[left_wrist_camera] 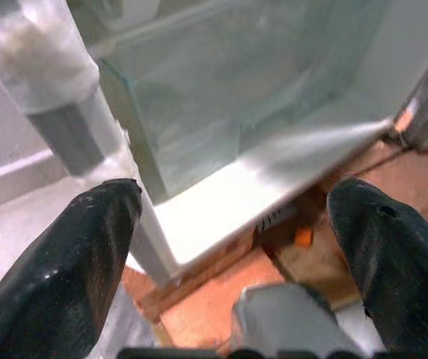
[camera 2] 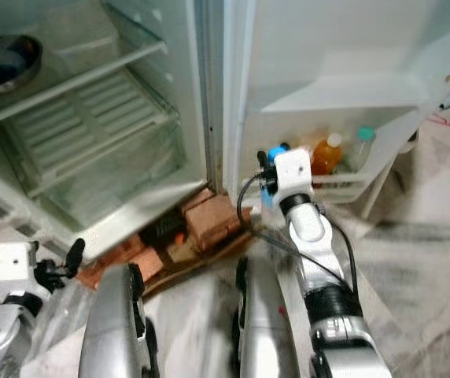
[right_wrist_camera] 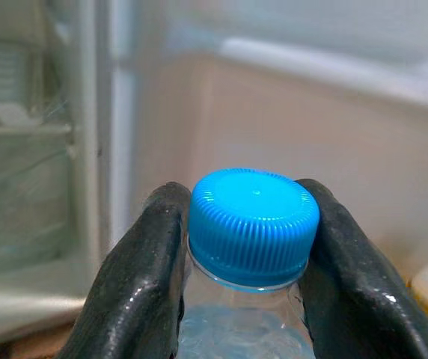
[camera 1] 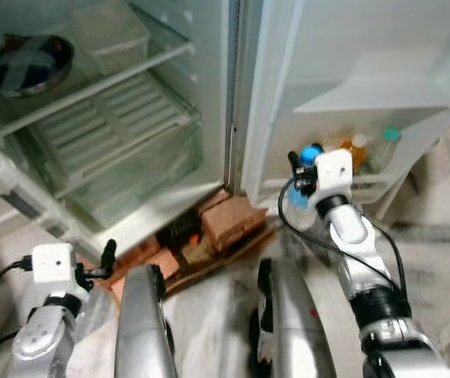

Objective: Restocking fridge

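A clear bottle with a blue cap (right_wrist_camera: 253, 224) sits between the two black fingers of my right gripper (right_wrist_camera: 244, 254), which is shut on its neck just under the cap. In the eye views the right gripper (camera 1: 304, 179) holds the bottle (camera 1: 310, 154) upright at the inner end of the open fridge door's lower shelf (camera 1: 367, 183). On that shelf stand an orange bottle (camera 1: 356, 150) and a clear bottle with a teal cap (camera 1: 389, 142). My left gripper (camera 1: 103, 264) is low at the left, open and holding nothing, in front of the fridge's bottom edge (left_wrist_camera: 274, 161).
The fridge body (camera 1: 130, 118) stands open with glass shelves and a clear bottom drawer. A metal bowl (camera 1: 24, 63) and a plastic box (camera 1: 111, 31) are on the upper shelf. Bricks (camera 1: 229, 220) prop up the fridge. The floor is pale marble.
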Motion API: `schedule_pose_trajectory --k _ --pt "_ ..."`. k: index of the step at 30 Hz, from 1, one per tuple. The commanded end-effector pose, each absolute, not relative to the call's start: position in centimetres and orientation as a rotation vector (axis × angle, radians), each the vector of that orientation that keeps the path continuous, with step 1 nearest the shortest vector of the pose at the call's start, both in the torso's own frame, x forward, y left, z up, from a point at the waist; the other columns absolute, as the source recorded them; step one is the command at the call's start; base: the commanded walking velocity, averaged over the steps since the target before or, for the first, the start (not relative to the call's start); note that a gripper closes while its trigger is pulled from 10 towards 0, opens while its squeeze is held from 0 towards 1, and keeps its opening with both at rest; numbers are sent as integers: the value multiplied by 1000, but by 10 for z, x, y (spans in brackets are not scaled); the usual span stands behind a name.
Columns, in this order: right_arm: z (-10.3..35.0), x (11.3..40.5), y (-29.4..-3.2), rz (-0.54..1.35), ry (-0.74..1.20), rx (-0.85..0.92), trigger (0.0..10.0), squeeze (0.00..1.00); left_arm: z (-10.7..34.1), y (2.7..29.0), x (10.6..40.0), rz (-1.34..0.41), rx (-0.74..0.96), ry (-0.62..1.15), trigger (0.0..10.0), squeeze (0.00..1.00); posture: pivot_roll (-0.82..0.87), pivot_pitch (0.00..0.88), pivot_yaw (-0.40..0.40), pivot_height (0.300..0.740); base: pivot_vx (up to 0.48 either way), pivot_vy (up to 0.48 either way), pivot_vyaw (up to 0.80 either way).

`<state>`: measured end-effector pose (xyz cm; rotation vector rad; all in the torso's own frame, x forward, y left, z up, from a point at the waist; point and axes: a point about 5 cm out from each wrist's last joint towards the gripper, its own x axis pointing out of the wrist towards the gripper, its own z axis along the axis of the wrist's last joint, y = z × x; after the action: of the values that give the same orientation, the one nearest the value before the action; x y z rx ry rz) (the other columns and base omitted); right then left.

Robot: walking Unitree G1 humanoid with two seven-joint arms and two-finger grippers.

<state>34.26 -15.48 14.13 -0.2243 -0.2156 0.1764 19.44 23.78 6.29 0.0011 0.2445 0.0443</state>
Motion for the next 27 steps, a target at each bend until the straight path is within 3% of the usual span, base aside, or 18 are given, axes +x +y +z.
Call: schedule_pose_trajectory --k 1,14,18,20,27 --pt "159 353 -148 181 -292 -258 10000 0 69 246 186 53 17 256 10000 0 190 332 5 540 0 0 0" --pt "214 384 -121 197 -489 -328 10000 0 81 251 154 68 53 305 10000 0 274 407 11 540 0 0 0" --pt "216 385 -116 197 -508 -365 10000 0 87 255 148 87 64 304 10000 0 297 417 13 540 0 0 0" --pt "244 386 -107 208 -627 -368 10000 0 91 259 143 102 76 314 10000 0 304 426 17 540 0 0 0" --pt "268 379 -101 227 -749 -332 10000 0 91 258 143 97 83 316 10000 0 297 418 15 540 0 0 0"
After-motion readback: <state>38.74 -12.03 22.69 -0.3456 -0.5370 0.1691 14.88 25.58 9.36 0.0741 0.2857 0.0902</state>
